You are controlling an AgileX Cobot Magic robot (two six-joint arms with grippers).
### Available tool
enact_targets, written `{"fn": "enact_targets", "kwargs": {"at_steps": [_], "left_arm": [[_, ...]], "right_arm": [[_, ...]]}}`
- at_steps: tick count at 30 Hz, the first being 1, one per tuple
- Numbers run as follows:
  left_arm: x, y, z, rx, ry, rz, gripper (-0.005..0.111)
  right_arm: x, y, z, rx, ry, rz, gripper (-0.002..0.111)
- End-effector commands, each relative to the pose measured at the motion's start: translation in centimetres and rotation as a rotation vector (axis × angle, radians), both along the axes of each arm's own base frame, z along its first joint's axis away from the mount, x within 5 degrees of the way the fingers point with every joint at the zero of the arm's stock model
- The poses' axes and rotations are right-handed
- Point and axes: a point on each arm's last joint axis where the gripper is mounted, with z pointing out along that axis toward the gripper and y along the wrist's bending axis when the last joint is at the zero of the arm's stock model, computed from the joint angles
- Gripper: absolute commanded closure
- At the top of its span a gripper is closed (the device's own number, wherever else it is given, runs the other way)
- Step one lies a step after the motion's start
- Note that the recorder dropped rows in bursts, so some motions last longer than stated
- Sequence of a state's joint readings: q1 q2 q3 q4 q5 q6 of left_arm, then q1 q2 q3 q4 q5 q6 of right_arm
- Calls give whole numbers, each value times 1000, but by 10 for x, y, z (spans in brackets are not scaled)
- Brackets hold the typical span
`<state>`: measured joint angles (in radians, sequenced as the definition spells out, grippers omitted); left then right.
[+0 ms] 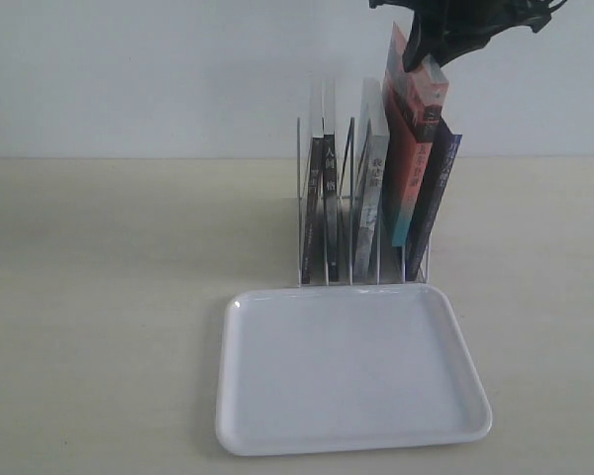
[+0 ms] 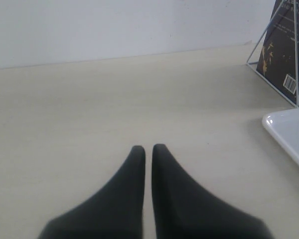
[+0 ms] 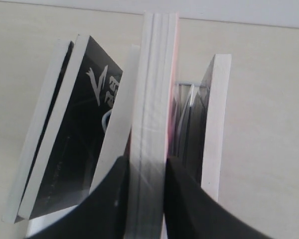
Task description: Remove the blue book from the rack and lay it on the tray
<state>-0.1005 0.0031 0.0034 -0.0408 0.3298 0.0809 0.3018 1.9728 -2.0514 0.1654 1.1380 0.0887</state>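
Observation:
The white wire rack (image 1: 301,203) stands behind the white tray (image 1: 277,440). The blue book (image 1: 436,188), with its dark navy spine, leans in the rightmost slot. Just left of it the red-spined book (image 1: 412,148) rises above the others, its top pinched by my right gripper (image 1: 423,51). In the right wrist view that gripper (image 3: 145,160) is shut on this book's white page block (image 3: 152,89), which has a pink cover edge. I cannot tell which neighbouring book there is the blue one. My left gripper (image 2: 148,148) is shut and holds nothing, low over the bare table left of the tray (image 2: 289,132).
A grey-spined book (image 1: 371,188) and two dark books (image 1: 322,198) fill the other slots. In the left wrist view the rack's end wire (image 2: 295,50) and a dark cover with a barcode (image 2: 281,55) show. A pale wall rises behind the table.

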Motion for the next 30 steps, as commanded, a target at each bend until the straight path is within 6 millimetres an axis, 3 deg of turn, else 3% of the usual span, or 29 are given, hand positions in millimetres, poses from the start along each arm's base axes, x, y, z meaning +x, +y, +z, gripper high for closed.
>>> {"fn": "enact_targets", "kwargs": {"at_steps": [1, 15, 17, 22, 30], "left_arm": [[0, 0, 3, -8, -21, 2, 102], [0, 0, 3, -8, -21, 2, 102], [0, 0, 3, -8, -21, 2, 102], [0, 0, 3, -8, -21, 2, 102], [0, 0, 3, -8, -21, 2, 102]], "right_arm": [[2, 0, 9, 30, -52, -5, 107], [0, 3, 9, 42, -45, 13, 106], [0, 3, 9, 40, -46, 15, 100], [0, 3, 9, 42, -40, 11, 71], [0, 3, 9, 43, -35, 8, 69]]}}
